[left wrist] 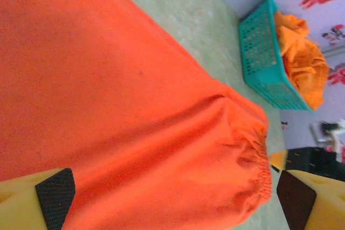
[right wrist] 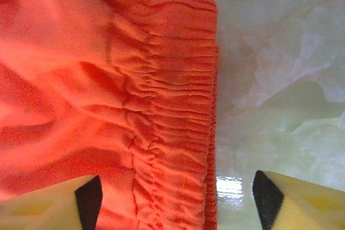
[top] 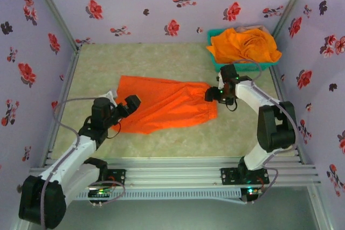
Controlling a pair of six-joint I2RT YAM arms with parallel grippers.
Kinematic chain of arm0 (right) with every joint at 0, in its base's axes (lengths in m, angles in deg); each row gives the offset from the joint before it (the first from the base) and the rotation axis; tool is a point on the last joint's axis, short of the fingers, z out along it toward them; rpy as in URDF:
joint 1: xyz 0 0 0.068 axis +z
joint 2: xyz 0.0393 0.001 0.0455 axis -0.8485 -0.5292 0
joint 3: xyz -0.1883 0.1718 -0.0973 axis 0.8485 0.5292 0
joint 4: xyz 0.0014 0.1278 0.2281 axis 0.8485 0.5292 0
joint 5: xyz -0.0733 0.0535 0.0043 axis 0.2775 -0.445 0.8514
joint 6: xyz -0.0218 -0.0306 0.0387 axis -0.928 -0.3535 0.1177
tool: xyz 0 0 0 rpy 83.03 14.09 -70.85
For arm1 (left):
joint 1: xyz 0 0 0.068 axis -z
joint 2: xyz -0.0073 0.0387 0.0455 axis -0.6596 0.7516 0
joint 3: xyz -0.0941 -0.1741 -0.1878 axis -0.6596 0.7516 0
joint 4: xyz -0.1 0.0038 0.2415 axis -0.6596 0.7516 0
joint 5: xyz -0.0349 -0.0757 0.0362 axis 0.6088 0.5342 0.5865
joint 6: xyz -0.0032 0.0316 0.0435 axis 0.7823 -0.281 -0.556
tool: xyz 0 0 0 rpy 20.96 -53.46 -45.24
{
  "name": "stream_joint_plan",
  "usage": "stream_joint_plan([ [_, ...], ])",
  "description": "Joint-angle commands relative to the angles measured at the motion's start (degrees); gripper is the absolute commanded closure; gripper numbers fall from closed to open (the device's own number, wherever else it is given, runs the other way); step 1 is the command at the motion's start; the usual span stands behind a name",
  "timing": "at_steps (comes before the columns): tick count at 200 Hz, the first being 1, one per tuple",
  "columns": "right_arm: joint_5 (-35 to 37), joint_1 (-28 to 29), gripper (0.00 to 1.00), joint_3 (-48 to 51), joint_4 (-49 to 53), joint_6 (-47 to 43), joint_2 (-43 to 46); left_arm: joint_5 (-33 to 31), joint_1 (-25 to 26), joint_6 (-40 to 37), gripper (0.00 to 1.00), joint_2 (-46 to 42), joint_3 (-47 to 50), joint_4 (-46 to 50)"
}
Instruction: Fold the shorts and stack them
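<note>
One bright orange pair of shorts [top: 164, 104] lies spread flat in the middle of the table, its gathered waistband [right wrist: 172, 106] at the right end. My left gripper [top: 128, 105] hovers open over the cloth's left end, fingers [left wrist: 54, 195] wide apart above the fabric [left wrist: 124, 106]. My right gripper [top: 214, 94] stands open over the waistband's edge, one finger [right wrist: 86, 197] above cloth and the other above bare table. More orange cloth [top: 245, 45] is heaped in the teal basket [top: 213, 39]. The pink-brown shorts are hidden.
The teal mesh basket [left wrist: 264, 57] stands at the back right corner against the floral wall. Bare marbled tabletop [top: 161, 144] surrounds the spread shorts. Metal rails [top: 172, 168] run along the near edge by the arm bases.
</note>
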Motion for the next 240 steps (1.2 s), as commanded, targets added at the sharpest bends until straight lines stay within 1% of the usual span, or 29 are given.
stream_joint_plan([
  [1,0.95,0.08,0.27,-3.05,1.91,-1.92,-2.72,4.07,-0.48,-2.93,0.00,-2.45,1.34,-3.28],
  [33,-0.84,0.04,0.27,-4.53,1.32,-1.58,-6.27,4.86,-0.48,-3.04,0.01,-5.12,2.58,-4.70],
  [71,-0.46,0.04,0.31,-5.82,1.03,-1.41,-9.83,4.98,-0.57,-2.77,0.01,-7.04,3.64,-5.17],
  [110,-1.62,0.22,0.38,-7.26,0.83,-0.70,-12.77,5.75,-0.64,-0.95,0.01,-8.09,5.55,-9.55],
  [144,-1.61,0.54,0.42,-7.93,0.88,-0.43,-14.75,5.88,-0.64,-0.78,0.01,-8.03,5.58,-10.09],
  [149,-1.77,0.54,0.44,-8.00,0.85,-0.35,-15.09,5.91,-0.70,-0.83,0.01,-8.03,5.58,-10.09],
  [181,-1.95,0.71,0.50,-8.37,0.97,0.26,-17.25,5.88,-0.74,-1.01,0.01,-7.95,5.52,-9.86],
  [198,-2.33,0.80,0.59,-8.15,0.78,0.60,-18.15,5.91,-0.83,-1.10,0.01,-8.00,5.52,-9.71],
  [217,-2.52,0.91,0.62,-7.67,0.45,0.75,-18.51,5.90,-0.93,-1.02,0.01,-7.99,5.56,-9.65],
  [228,-2.16,0.88,0.70,-7.36,0.35,0.64,-18.22,5.87,-1.29,-0.60,0.01,-7.94,5.55,-9.65],
  [240,-1.12,0.94,0.75,-6.97,0.35,0.50,-17.41,5.91,-1.84,-0.07,0.00,-8.03,5.59,-9.65],
])
